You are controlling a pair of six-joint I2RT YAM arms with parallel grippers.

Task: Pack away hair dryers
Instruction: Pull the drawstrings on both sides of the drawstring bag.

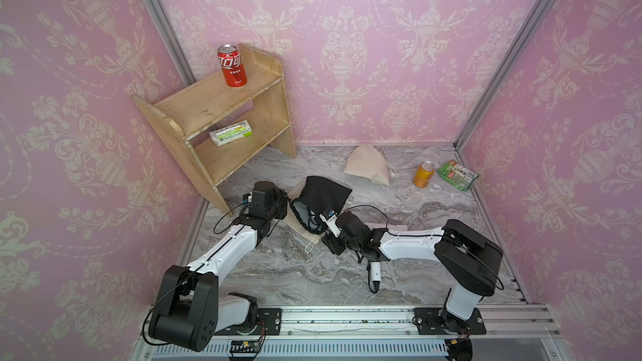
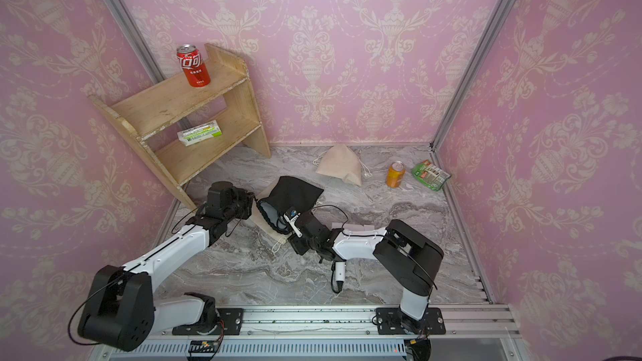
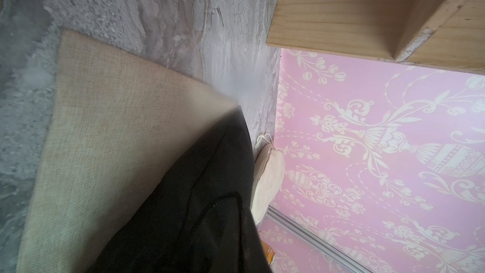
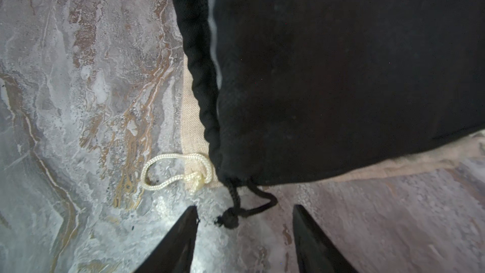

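Marble table [image 1: 417, 210] within pink damask walls [image 1: 382, 46]. Left gripper [image 1: 285, 200], jaws closed, pinches the rim of the black pouch [image 1: 323, 192], which lies open-mouthed on a beige pouch [image 3: 105, 127]. Right gripper [image 4: 245, 207], jaws moderately apart and empty, straddles the pouch's knotted black cord [image 4: 228, 219]. One white dryer [image 1: 375, 270] lies on the table beneath the right arm, apart from both pouches.
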